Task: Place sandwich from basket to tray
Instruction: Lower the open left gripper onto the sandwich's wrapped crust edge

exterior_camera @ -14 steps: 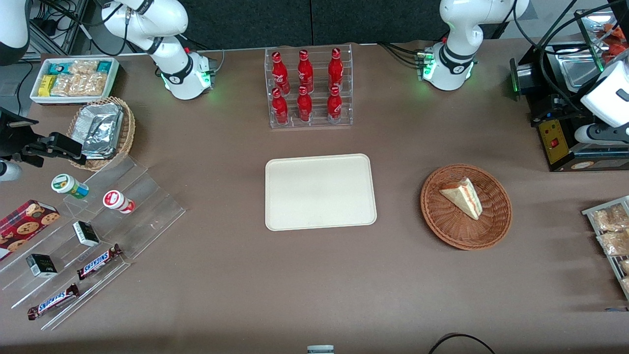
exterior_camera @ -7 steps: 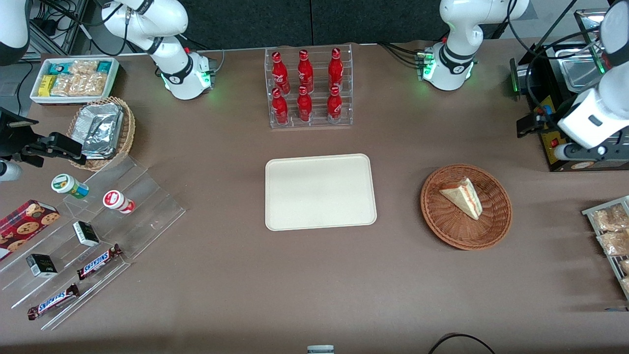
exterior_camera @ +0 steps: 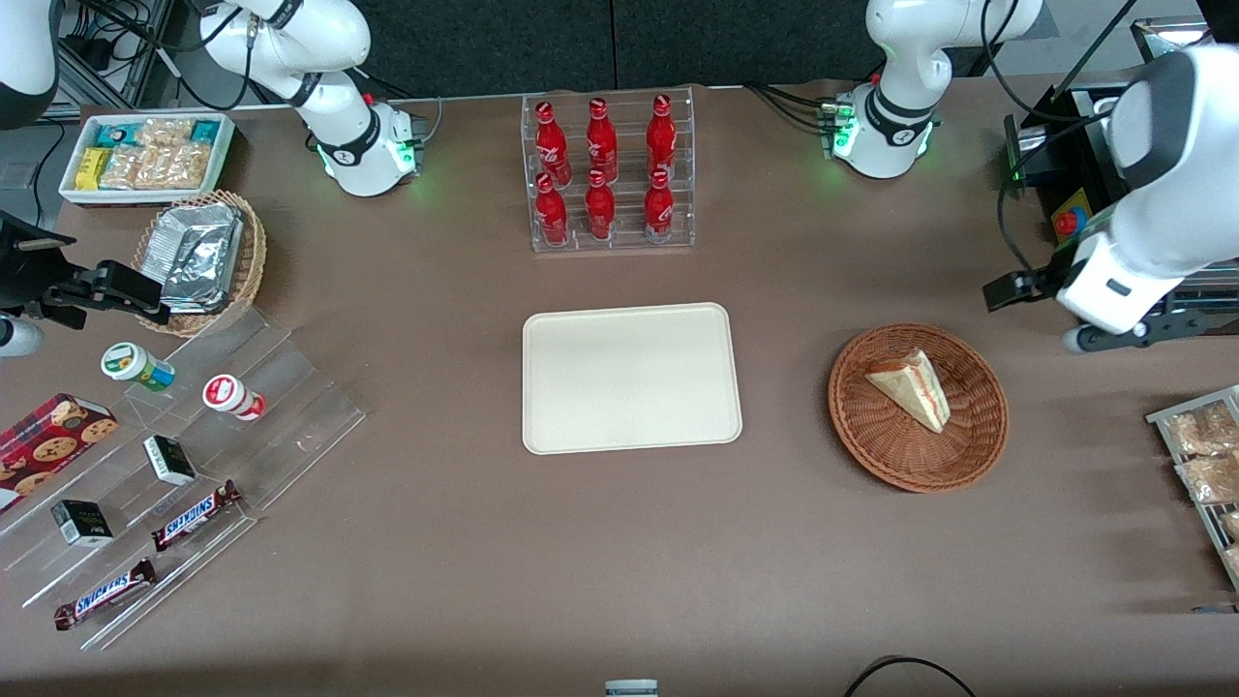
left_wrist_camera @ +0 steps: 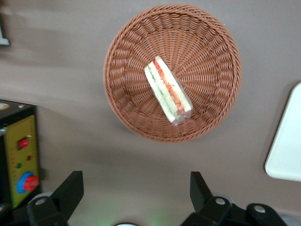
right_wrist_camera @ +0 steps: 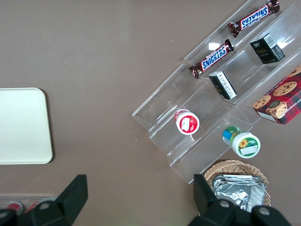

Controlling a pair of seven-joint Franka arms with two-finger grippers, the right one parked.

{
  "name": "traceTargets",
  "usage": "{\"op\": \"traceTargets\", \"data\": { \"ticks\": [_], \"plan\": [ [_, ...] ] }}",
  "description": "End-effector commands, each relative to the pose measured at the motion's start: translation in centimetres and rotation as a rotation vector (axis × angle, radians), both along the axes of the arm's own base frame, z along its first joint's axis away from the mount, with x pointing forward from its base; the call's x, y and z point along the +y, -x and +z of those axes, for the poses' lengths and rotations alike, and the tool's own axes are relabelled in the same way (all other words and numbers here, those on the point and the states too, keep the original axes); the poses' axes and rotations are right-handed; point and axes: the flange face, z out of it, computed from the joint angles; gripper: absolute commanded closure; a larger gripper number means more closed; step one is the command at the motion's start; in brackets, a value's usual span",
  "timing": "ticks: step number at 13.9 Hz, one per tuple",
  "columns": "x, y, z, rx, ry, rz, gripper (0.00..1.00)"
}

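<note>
Left arm: I hold it raised, wrist bent downward. Claw [left_wrist_camera: 134, 190]: fingers [left_wrist_camera: 70, 188] spread wide, nothing between them, hovering beside the basket [left_wrist_camera: 207, 42], clear of it.

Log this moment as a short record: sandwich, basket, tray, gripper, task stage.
sandwich: wrapped wedge, lying in the basket, untouched
basket: round brown wicker, on the table toward the working arm's end, beside the tray
tray: cream rectangle, mid-table, nothing on it
gripper: left arm's, open, holding nothing, in the air off the basket's rim, clear of the sandwich
task stage: sandwich not yet grasped
</note>
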Motion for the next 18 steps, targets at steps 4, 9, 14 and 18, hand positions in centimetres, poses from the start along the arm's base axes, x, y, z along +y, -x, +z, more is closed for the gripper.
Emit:
{"op": "traceTargets", "data": {
  "ticks": [4,9,14,18],
  "plan": [
    [-3.1,2.5,-6.5,-0.132,-0.009,0.265,0.0],
    [-3.5,2.6,-11.6,-0.197,0.007,0.386,0.0],
    [-4.0,3.6,-16.4,-0.234,0.023,0.425,0.0],
    [-4.5,3.6,-18.6,-0.202,0.016,0.417,0.0]
  ]
}}
